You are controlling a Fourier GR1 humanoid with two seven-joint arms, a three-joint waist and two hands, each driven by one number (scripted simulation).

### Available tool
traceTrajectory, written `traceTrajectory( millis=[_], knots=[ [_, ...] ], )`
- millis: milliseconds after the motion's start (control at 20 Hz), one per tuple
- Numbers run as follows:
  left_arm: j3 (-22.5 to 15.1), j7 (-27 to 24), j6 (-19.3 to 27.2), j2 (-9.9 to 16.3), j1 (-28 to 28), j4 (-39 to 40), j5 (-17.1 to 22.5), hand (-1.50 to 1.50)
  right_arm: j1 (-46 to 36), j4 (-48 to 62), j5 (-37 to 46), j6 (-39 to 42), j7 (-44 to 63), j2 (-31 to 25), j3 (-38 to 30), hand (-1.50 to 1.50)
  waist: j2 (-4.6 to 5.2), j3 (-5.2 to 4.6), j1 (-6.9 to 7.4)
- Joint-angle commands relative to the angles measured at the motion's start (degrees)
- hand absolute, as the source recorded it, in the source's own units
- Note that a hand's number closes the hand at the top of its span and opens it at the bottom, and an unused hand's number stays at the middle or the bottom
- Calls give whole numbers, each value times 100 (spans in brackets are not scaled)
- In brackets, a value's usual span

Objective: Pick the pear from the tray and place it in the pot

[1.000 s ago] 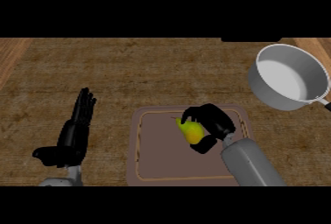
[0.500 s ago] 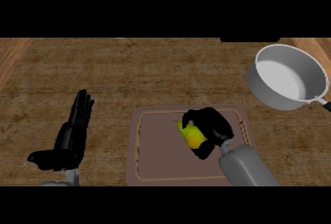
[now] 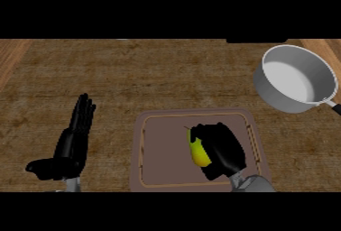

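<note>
Left hand (image 3: 68, 144): it is showing a glossy black finish throughout, with long slender segmented fingers and a shorter, thicker thumb branching off near the base. Faint highlights are running along the finger edges. Below the palm, a short stub of pale grey forearm is emerging at the view's lower edge; its surface is appearing smooth and cylindrical.

Right hand (image 3: 223, 151): it is presenting the same glossy black finish, its broad back catching soft grey reflections. Its grey forearm (image 3: 254, 184) is appearing as a rounded, matte, medium grey casing, darker where it is meeting the wrist. No cables, screws or markings are showing on either limb.
</note>
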Motion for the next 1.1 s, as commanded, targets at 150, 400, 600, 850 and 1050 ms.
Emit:
traceTrajectory(
  millis=[150, 400, 600, 850, 1050],
  knots=[
    [-84, -56, 65, -145, 80, 17, -81, 0, 813, -1842, 551, -638, 368, -63, 359, 150, 7, 3, -25],
    [-27, -118, 146, -186, 1, 199, -167, 0, 1006, -3333, 1123, 43, 1204, -184, 360, 150, 4, -1, -53],
    [166, -53, -192, 1, -102, 158, 92, 0, 664, -3290, 1233, 166, 1487, 6, -173, 150, 25, 3, 14],
    [159, -125, -108, -109, -130, 211, -14, 0, 676, -3429, 674, 255, 1274, -280, -1192, 150, 29, 5, 29],
    [309, -185, -298, 9, -84, 230, 108, 0, 41, -3055, 185, 507, 1133, -440, -2137, 150, 35, 4, 52]
  ],
)
